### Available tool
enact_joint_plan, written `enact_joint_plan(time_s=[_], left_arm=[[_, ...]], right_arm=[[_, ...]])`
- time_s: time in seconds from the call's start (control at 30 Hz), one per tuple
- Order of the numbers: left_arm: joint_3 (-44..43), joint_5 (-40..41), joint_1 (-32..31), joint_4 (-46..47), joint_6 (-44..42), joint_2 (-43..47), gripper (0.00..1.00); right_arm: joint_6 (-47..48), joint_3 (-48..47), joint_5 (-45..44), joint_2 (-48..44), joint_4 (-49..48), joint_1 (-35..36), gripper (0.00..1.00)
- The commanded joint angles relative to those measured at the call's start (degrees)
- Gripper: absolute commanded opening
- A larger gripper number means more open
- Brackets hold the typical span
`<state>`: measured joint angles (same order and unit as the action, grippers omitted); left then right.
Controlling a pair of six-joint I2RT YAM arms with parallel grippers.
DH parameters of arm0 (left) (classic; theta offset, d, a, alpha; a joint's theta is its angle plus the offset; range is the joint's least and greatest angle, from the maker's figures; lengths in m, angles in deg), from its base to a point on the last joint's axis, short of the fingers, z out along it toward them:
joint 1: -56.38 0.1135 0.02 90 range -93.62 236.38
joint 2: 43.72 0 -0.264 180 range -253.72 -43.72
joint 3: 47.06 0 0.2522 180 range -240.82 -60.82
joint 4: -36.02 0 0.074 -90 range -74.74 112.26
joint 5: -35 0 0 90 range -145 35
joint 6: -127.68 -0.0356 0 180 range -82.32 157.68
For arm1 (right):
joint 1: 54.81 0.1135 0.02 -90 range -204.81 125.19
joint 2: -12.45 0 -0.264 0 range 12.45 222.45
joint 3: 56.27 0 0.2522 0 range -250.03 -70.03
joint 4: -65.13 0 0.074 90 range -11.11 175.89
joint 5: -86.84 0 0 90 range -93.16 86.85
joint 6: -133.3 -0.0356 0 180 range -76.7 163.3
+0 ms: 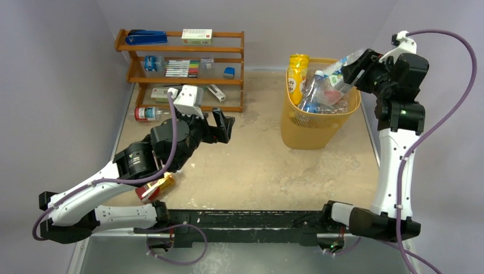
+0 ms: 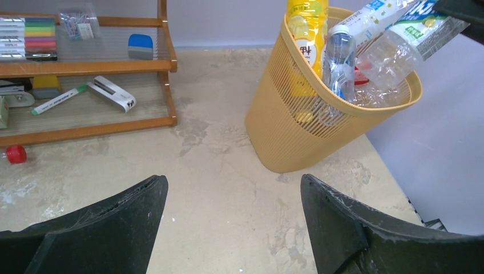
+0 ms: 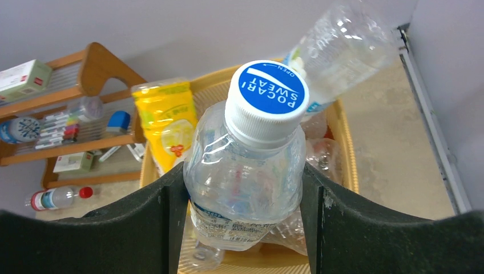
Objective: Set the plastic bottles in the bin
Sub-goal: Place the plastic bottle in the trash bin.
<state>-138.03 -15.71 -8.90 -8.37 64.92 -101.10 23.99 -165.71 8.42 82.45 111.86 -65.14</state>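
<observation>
My right gripper [image 3: 244, 177] is shut on a clear plastic bottle [image 3: 245, 165] with a blue cap, held over the yellow-orange bin [image 3: 345, 142]. From above, that gripper [image 1: 355, 67] hangs at the bin's [image 1: 308, 134] far right rim. Inside stand a yellow bottle [image 1: 297, 71] and several clear ones. My left gripper [image 1: 225, 128] hovers open and holds nothing above bare table between the shelf and the bin [image 2: 279, 131]. A clear red-capped bottle [image 1: 147, 113] lies by the shelf's left foot. A red-and-gold package [image 1: 155, 187] lies under my left arm.
A brown wooden shelf rack [image 1: 180, 51] at the back left holds a blue stapler, marker pens and small boxes. Grey walls close the back and both sides. The table's right edge [image 3: 428, 114] runs just beyond the bin.
</observation>
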Motion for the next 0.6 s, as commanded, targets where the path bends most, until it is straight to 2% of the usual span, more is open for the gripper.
enact_joint_plan(time_s=[0.0,0.2,0.47,0.57], left_arm=[[0.2,1.5,0.0,0.7,0.5,1.1,0.86],[0.0,1.3,0.0,1.0,0.5,0.4,0.87],[0.3,1.2,0.0,1.3,0.7,0.0,0.87],[0.4,1.2,0.0,1.4,0.7,-0.2,0.88]], right_arm=[[1.1,3.3,4.8,-0.8,-4.3,-2.9,0.49],[1.2,7.5,9.3,0.3,-6.4,-6.3,0.50],[1.1,11.5,11.7,0.8,-7.7,-6.7,0.54],[1.4,11.8,11.5,1.4,-7.2,-6.8,0.61]])
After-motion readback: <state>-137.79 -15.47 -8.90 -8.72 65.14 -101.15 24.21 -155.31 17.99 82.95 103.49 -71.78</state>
